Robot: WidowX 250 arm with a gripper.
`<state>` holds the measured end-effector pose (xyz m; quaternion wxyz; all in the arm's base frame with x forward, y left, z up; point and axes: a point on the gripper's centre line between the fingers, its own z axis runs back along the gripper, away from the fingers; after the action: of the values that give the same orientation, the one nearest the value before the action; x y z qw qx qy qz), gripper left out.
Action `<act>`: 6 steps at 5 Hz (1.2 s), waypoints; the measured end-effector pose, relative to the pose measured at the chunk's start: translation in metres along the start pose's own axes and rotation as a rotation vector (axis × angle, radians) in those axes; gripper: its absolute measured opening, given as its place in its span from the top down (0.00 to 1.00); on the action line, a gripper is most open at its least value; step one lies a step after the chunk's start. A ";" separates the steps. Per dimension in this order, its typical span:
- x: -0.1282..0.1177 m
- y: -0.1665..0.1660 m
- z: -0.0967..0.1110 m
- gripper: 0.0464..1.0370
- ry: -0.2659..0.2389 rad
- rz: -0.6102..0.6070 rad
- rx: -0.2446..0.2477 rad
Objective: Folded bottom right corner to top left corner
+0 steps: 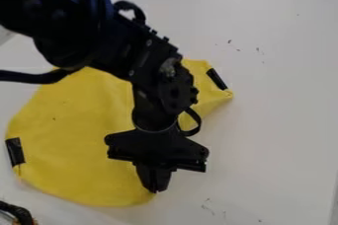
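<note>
The yellow cloth (72, 125) lies spread on the white table, with a black patch at its left edge and another at its upper right corner. Over the cloth's lower right edge hangs my gripper (155, 189), pointing down, its two fingers together. Whether any cloth is pinched between the fingertips I cannot tell. The arm and gripper hide the middle and part of the right side of the cloth.
The white table (277, 120) extends around the cloth, with small dark marks on its surface. A dark cable-like object (19, 213) is at the lower left corner. The table's far edge runs across the top right.
</note>
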<state>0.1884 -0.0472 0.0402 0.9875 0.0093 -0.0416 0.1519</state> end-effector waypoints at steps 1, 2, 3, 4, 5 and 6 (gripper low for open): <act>-0.008 -0.008 0.032 0.97 0.003 -0.033 0.034; -0.007 -0.008 0.045 0.97 0.008 -0.070 0.072; 0.014 -0.008 0.069 0.97 0.003 -0.156 0.082; 0.037 -0.001 0.082 0.97 -0.003 -0.191 0.116; 0.070 0.017 0.082 0.97 -0.015 -0.202 0.112; 0.102 0.046 0.061 0.97 -0.018 -0.233 0.055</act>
<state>0.2664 0.0252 0.1097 0.9974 0.0423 -0.0450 0.0369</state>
